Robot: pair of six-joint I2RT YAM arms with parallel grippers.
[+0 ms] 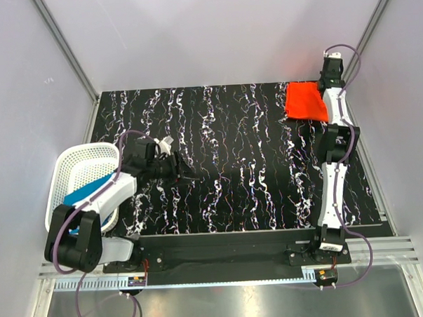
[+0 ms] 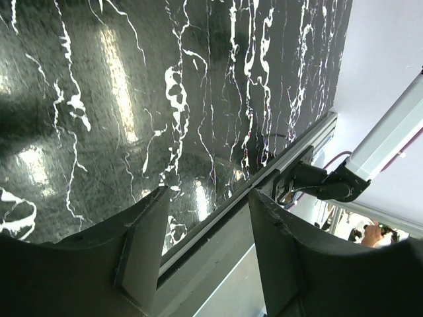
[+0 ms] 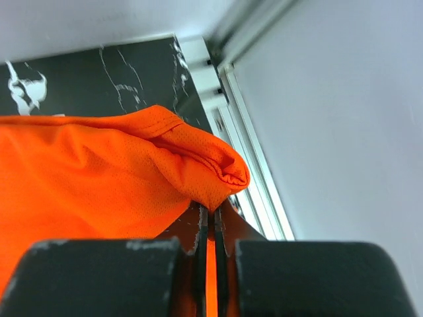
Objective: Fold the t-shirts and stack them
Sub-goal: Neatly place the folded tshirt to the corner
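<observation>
Right gripper (image 3: 210,224) is clamped shut on a thin edge of the orange-red t-shirt (image 1: 306,100); orange mesh cloth shows between the closed fingers in the right wrist view. This shirt lies as a folded, roughly square packet at the far right corner of the table (image 1: 233,164). Its right side is just beside the outstretched right arm. A rolled hem bunches up right at the pinch.

Left gripper (image 1: 172,164) is released and holds nothing. Its jaws stand apart over bare black marbled table in the left wrist view. It hovers in the left half of the table, with its fingers pointing toward the middle.

The teal t-shirt (image 1: 86,190) is unfolded and sits down in the white mesh basket (image 1: 78,152) at the table's left edge, partly hidden under the left arm's forearm.

Key relation: the teal shirt lies behind and to the left of the left gripper, toward the near left corner, opposite to the way the fingers face. The left arm is far nearer to it; the right arm is well apart, across the whole table.

Judgement: the orange-red one looks folded and placed, and the teal one is not yet started. The next reach likely means the left arm swinging back over the basket rim. Which way the teal shirt's long axis runs is hard to tell from here.
</observation>
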